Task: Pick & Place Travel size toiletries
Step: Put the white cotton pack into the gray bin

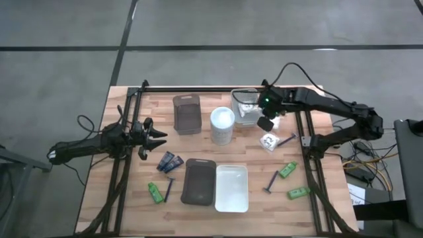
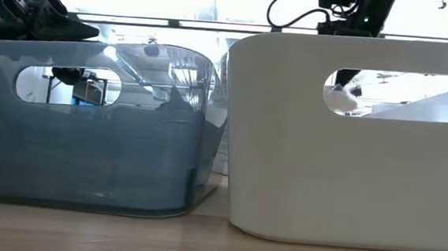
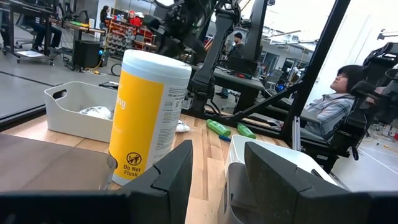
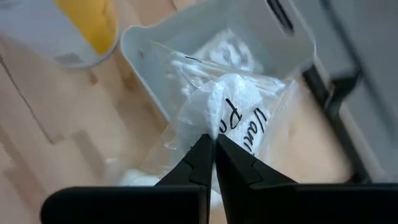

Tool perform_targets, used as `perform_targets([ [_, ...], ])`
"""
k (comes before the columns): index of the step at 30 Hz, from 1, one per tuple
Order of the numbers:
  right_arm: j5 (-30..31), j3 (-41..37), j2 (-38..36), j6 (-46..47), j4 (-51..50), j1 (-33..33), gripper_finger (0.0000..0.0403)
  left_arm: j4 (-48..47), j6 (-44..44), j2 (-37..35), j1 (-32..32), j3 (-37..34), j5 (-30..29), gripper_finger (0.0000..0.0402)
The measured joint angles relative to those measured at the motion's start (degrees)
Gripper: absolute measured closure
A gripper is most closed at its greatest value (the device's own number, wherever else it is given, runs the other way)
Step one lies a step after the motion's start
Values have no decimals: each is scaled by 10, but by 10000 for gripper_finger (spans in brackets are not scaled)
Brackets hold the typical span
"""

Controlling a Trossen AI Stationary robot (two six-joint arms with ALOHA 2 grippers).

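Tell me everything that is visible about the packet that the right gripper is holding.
The packet is a clear plastic wrap, crinkled, with white soft material bunched inside and some black handwriting on the film. The right gripper is shut on its edge, so the packet hangs from the fingertips. It is held above the light grey tray at the table's far side, where similar white packets already lie. Whether it touches the tray I cannot tell. In the high view it is hidden under the gripper.

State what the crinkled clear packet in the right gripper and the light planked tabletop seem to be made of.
The crinkled clear packet, pinched in the right gripper: probably thin glossy plastic film, since it creases and its white contents show through. The light planked tabletop: apparently wood with a matt finish, showing grain and plank seams.
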Motion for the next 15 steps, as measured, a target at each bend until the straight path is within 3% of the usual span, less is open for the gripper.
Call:
perform_targets([
  [9,-10,-1,54,-410,94,-23,391,0,0,0,0,0,0,250],
  [15,-10,-1,97,-508,140,-53,390,0,0,0,0,0,0,250],
])
